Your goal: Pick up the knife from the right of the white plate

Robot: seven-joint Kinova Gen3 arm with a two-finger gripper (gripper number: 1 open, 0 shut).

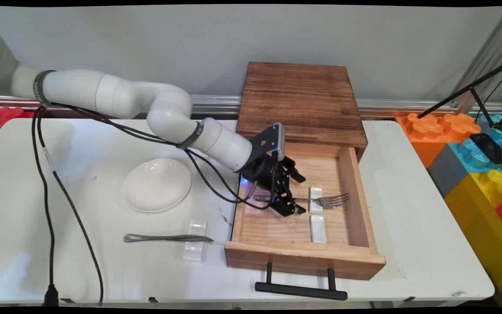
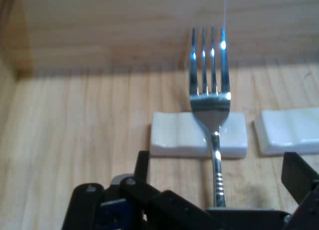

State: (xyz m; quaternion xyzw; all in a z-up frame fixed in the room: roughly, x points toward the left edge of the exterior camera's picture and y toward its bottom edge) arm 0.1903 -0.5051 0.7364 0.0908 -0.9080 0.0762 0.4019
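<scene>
The gripper (image 1: 298, 194) reaches down into the open wooden drawer (image 1: 350, 183) from the nine o'clock side, with its fingers spread wide, one toward twelve o'clock and the other toward six. A silver fork (image 1: 320, 201) lies across the drawer floor between them — its handle runs back under the gripper's black linkage and its tines point toward three o'clock, near the drawer's right wall. In the hand view the fork's (image 2: 213, 105) neck rests on a small white rest (image 2: 198, 134), and neither finger presses on the handle. A second white rest (image 1: 318, 229) lies just beside the first, at six o'clock of it, near the drawer's front board.

On the white table (image 1: 412, 226), at nine o'clock of the drawer, a white plate (image 1: 157, 185) sits alone. Below it a knife (image 1: 164, 238) lies flat — its handle points to nine o'clock, and it crosses a clear rest (image 1: 195, 240).
</scene>
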